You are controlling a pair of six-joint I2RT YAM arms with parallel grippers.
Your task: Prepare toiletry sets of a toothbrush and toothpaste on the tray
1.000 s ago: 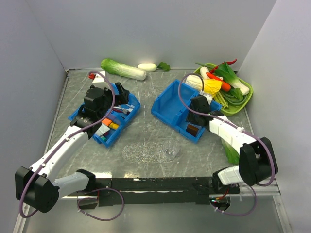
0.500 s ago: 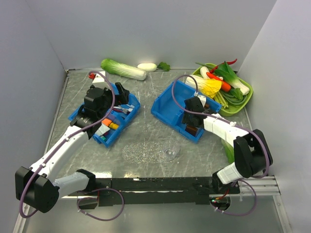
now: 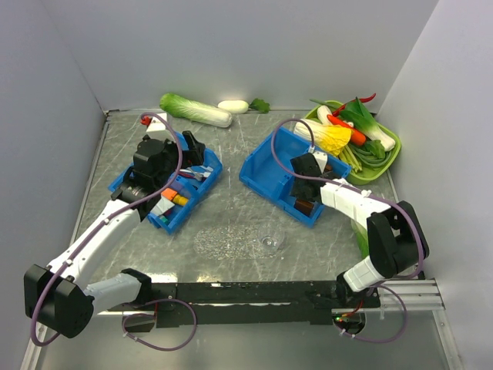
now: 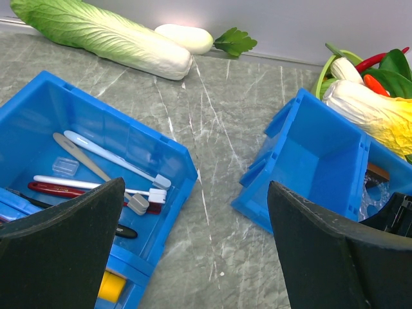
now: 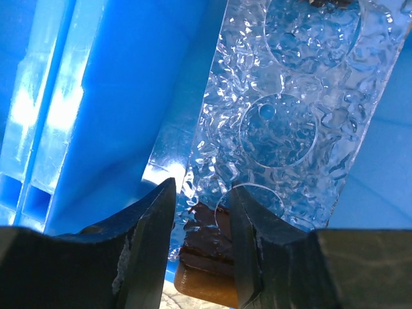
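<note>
A clear bumpy tray lies on the table in front of the two blue bins. A second clear tray leans inside the right bin. My right gripper reaches down into that bin. Its jaws stand narrowly open on either side of this tray's lower rim, over a brown object. Several pale toothbrushes lie in the left bin, with coloured toothpaste tubes in its front compartment. My left gripper hangs wide open above that bin, holding nothing.
A napa cabbage and a white radish lie along the back wall. At the back right, a green tray heaped with vegetables stands close behind the right bin. Side walls close in the table.
The right gripper's jaws have narrowed around the tray's rim in the bin, and the right arm's elbow has shifted left. The left arm has not moved.
</note>
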